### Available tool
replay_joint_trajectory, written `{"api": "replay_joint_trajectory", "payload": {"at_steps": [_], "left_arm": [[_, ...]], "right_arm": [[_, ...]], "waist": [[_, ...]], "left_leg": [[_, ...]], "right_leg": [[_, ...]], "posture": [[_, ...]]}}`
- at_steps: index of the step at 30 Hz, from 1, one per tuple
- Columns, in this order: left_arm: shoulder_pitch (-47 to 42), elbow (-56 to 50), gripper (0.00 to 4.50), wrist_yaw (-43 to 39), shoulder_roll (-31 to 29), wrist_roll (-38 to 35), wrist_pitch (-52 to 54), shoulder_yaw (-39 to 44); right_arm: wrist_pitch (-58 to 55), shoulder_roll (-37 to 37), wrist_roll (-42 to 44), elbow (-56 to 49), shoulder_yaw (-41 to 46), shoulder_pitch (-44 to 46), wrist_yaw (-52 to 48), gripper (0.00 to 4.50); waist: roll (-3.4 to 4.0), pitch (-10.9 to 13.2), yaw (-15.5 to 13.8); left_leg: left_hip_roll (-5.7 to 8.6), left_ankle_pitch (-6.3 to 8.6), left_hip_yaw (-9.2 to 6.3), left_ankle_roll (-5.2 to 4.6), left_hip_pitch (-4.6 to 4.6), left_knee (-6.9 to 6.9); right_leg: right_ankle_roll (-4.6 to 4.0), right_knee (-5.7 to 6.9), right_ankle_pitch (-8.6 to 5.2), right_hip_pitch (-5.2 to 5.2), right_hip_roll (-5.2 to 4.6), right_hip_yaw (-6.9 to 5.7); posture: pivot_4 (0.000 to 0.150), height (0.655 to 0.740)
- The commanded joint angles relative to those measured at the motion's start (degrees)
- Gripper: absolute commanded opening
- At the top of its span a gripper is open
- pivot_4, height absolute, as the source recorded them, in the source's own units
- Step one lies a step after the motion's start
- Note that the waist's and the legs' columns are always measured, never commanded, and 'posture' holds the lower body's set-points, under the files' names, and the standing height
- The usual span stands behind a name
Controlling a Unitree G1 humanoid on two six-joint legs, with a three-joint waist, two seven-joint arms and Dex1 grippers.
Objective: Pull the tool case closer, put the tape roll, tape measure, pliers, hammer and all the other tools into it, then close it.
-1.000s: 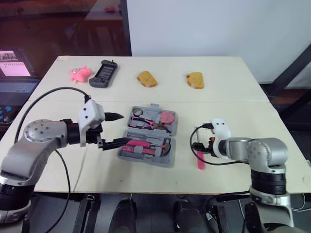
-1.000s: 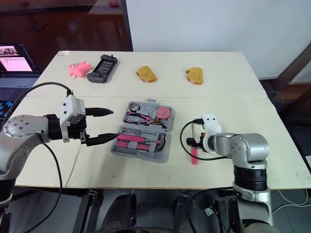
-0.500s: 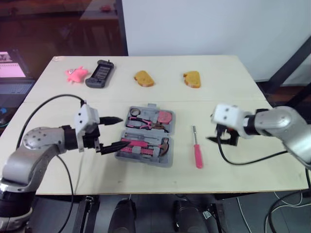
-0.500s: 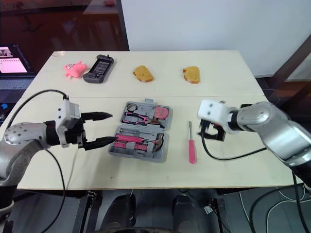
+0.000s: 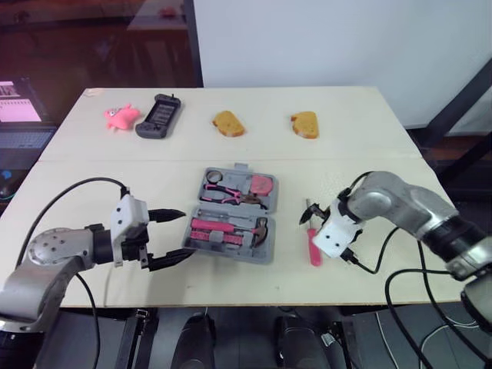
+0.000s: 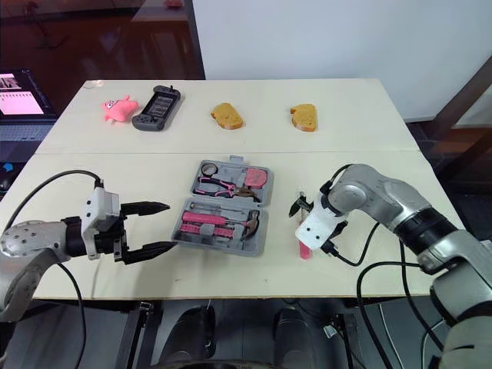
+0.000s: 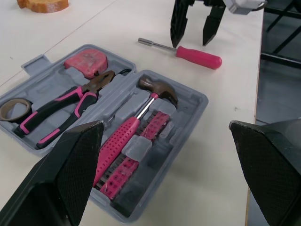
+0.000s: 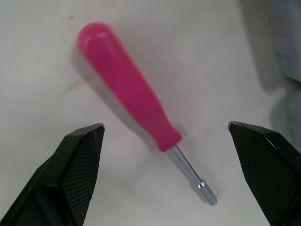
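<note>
The grey tool case [image 5: 203, 244] lies open mid-table, holding the tape roll [image 5: 216, 177], pliers [image 5: 231, 196], tape measure [image 5: 264, 185] and pink-handled hammer [image 5: 231, 228]. My left gripper [image 5: 187, 234] is open just left of the case, its lower finger close to the front-left corner. A pink screwdriver [image 8: 129, 94] lies on the table to the right of the case. My right gripper [image 6: 301, 206] is open and points down over it, with the screwdriver between its fingers [image 8: 84, 155] and apart from them. In the left wrist view the screwdriver [image 7: 195, 54] lies beyond the case.
Along the back of the table [image 5: 369, 146] sit a pink plush toy [image 5: 123, 117], a black handheld game console [image 5: 159, 115] and two bread pieces [image 5: 231, 124] [image 5: 305, 124]. A laptop [image 5: 19, 115] stands off the left side. Cables trail from both wrists.
My right gripper has swung from the right, lifted, back down over the screwdriver. My left gripper has drawn back a little toward the table's front-left. The camera view has shifted.
</note>
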State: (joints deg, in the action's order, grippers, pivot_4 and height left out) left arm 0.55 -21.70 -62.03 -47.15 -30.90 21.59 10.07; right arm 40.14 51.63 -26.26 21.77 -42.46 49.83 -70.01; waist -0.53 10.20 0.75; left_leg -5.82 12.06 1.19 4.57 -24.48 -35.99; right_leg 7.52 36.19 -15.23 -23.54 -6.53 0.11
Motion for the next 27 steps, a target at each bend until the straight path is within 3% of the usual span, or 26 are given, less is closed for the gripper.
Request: {"api": "replay_joint_trajectory", "payload": {"at_steps": [1, 11, 14, 20, 21, 27], "left_arm": [[0.9, -2.44, 4.5, 0.74, -0.42, -0.4, -0.62, 2.02], [3.03, -2.94, 4.5, 2.51, -0.21, 0.77, -1.56, 2.92], [3.73, -3.17, 4.5, 2.99, -0.12, 0.8, -1.83, 3.02], [4.57, -2.78, 4.5, 3.37, 0.09, 1.1, -2.3, 3.09], [4.8, -2.51, 4.5, 3.27, 0.06, 1.19, -2.52, 3.19], [5.03, -0.45, 4.5, 2.57, -0.21, 1.61, -3.75, 3.55]], "right_arm": [[5.32, -2.27, -3.85, 4.34, -0.04, 3.52, 0.66, 4.45], [13.59, -9.72, -12.78, 15.4, -2.42, 8.04, 5.3, 4.45], [15.01, -10.75, -15.01, 17.27, -3.21, 8.61, 5.88, 3.73], [17.82, -11.14, -15.86, 18.23, -3.44, 8.45, 6.04, 0.61], [18.04, -10.92, -15.82, 18.12, -3.28, 8.24, 6.03, 0.29], [11.98, -9.8, -14.56, 18.4, 0.19, 7.06, 7.29, 0.29]], "waist": [[0.0, 0.0, 0.05], [0.03, 0.01, 0.16], [0.02, 0.01, 0.17], [-0.01, -0.01, 0.54], [-0.01, -0.01, 0.55], [-0.04, -0.03, 0.48]], "left_leg": [[0.0, -0.01, 0.0, 0.01, 0.0, 0.02], [0.0, -0.04, 0.0, 0.06, 0.04, 0.07], [-0.01, -0.04, 0.0, 0.06, 0.06, 0.06], [-0.01, -0.04, 0.0, 0.06, 0.15, 0.07], [-0.02, -0.04, 0.0, 0.06, 0.17, 0.08], [-0.02, -0.04, 0.0, 0.06, 0.19, 0.08]], "right_leg": [[0.01, 0.01, 0.0, -0.01, 0.0, 0.0], [0.17, 0.03, 0.09, -0.01, 0.01, 0.0], [0.17, 0.03, 0.1, 0.01, 0.01, 0.0], [0.16, 0.06, 0.1, 0.07, 0.01, 0.0], [0.17, 0.07, 0.1, 0.06, 0.01, 0.0], [0.17, 0.08, 0.1, 0.08, 0.01, 0.0]], "posture": [[0.15, 0.7207], [0.15, 0.7207], [0.15, 0.7207], [0.15, 0.7207], [0.15, 0.7207], [0.15, 0.7207]]}}
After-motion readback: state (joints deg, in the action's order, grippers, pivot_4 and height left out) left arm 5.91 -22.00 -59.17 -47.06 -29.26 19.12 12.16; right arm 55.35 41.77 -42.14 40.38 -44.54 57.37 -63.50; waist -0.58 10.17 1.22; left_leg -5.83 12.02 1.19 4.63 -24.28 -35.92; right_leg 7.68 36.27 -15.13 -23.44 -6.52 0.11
